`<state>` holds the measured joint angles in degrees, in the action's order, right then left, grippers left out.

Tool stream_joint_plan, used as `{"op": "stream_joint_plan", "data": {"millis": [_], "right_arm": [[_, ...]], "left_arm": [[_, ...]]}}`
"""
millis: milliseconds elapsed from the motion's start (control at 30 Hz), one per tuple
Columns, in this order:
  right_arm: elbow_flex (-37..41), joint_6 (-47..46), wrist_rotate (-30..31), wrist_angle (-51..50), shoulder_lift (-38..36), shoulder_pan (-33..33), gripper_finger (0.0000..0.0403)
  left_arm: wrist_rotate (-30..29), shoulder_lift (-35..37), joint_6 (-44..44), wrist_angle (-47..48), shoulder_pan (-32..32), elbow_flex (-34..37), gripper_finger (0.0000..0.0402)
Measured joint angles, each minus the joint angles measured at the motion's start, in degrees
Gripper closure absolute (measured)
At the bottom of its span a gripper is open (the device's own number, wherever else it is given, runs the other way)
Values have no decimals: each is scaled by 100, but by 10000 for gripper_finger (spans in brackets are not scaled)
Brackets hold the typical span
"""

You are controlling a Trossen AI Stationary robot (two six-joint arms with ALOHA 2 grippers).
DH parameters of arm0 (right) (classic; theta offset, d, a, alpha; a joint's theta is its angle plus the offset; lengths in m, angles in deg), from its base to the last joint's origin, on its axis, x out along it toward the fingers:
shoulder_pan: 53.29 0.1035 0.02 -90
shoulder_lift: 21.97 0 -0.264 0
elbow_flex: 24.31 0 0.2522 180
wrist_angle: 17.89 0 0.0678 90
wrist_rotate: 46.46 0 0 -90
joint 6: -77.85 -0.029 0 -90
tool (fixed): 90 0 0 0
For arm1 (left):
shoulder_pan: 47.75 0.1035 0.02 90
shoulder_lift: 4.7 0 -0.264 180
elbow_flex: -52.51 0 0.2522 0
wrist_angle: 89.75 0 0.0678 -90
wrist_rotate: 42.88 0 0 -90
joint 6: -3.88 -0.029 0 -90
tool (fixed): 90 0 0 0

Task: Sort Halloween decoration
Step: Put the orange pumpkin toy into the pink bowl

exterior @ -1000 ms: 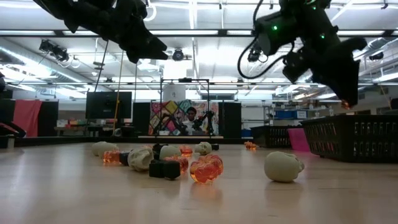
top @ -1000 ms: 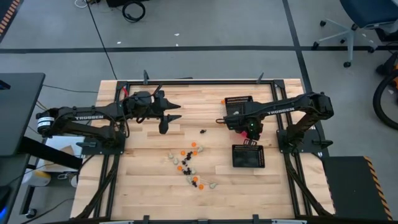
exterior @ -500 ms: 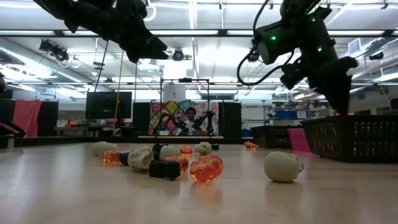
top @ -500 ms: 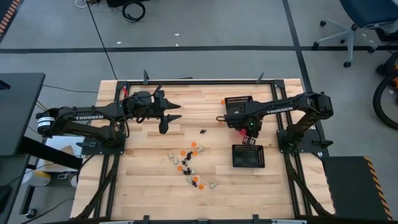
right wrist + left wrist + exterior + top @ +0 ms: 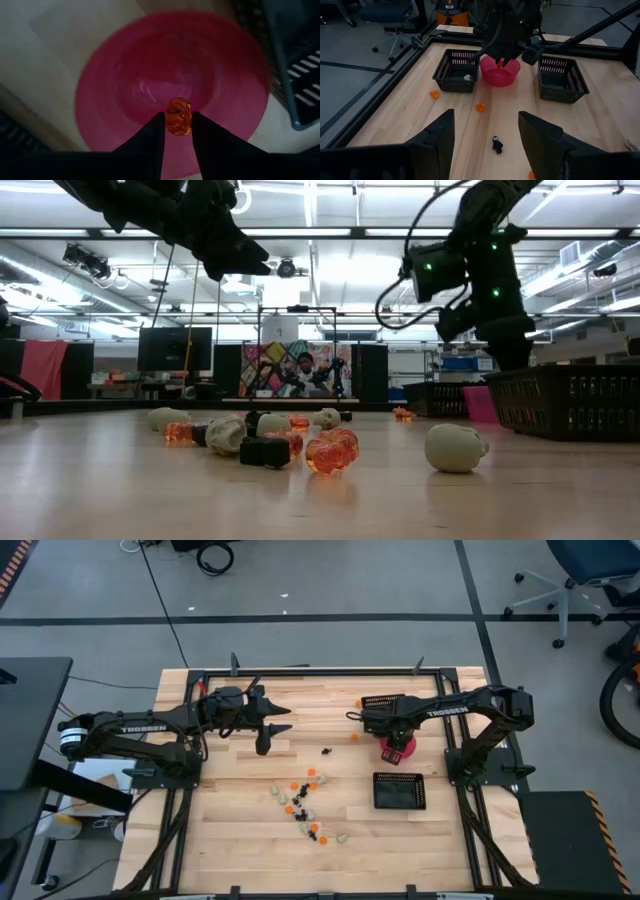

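The Halloween decoration is mostly a cluster of tiny orange, black and cream trinkets [image 5: 305,805] lying on the wooden table. Loose ones lie farther off: two orange [image 5: 480,106], [image 5: 434,93] and a black one [image 5: 497,145]. My right gripper [image 5: 178,125] points down over the pink bowl [image 5: 397,750], shut on one orange trinket [image 5: 179,116]. The bowl stands between two black mesh trays [image 5: 385,705], [image 5: 398,790]. My left gripper [image 5: 487,137] hangs open above the table's left half, holding nothing. My right gripper pinches the orange trinket's two sides [image 5: 179,120] between its fingertips [image 5: 156,131]. The fingers come from above, pointing down. The trinket is lifted clear, above the inside of the pink bowl.
The far tray [image 5: 455,77] holds a small pale piece. Bare wood lies between the cluster and the trays. A black frame [image 5: 320,671] runs round the table. In the low view a person shows far back in the room.
My right gripper has moved toward the table's far edge and down, tipping until it points down, carrying the orange trinket over the pink bowl, which now shows beneath the arm in the high view.
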<state>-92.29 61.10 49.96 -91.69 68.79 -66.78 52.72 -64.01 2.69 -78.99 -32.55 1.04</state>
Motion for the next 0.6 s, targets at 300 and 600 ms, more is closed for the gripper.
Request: {"op": "stream_joint_plan", "data": {"millis": [300,600], "right_arm": [[31,-9,-156,27,4,-96,260],[-1202,-292,291,-945,4,150,234]], "left_arm": [[-2,0,-123,-24,0,-4,209],[-4,0,-221,-106,0,-7,209]]}}
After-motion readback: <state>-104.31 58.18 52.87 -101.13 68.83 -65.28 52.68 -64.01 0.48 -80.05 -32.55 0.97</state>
